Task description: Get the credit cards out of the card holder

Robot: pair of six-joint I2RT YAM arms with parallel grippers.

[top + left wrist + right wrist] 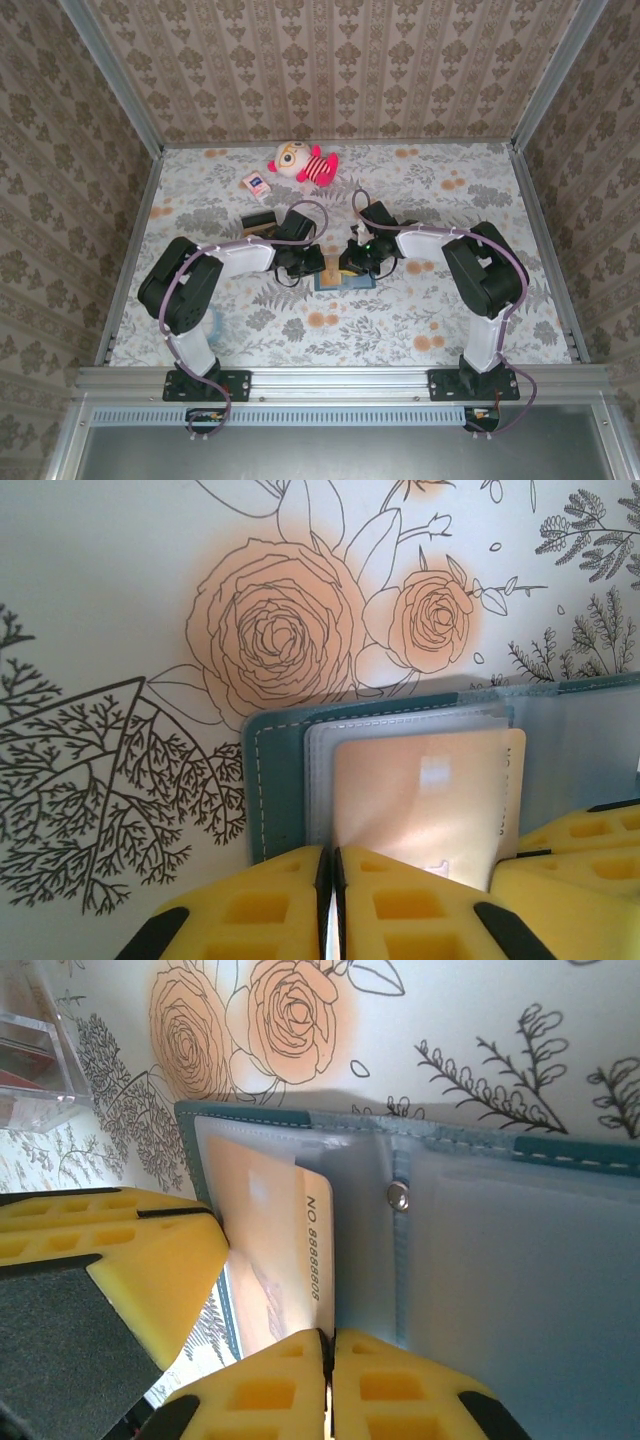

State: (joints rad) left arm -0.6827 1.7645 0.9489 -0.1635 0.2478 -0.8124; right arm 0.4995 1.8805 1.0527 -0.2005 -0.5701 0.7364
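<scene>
Watching both arms bend inward over the open card holder, I see the left gripper and right gripper each with fingers pressed together at the edge of the tan card.

Robot test cell, aluminium frame, wallpapered walls, floral tablecloth

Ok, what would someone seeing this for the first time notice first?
The left gripper and right gripper meet at the middle of the table over the open teal card holder, with a tan-orange credit card showing inside. Next comes the pink-and-red plush doll lying at the far edge.
</scene>
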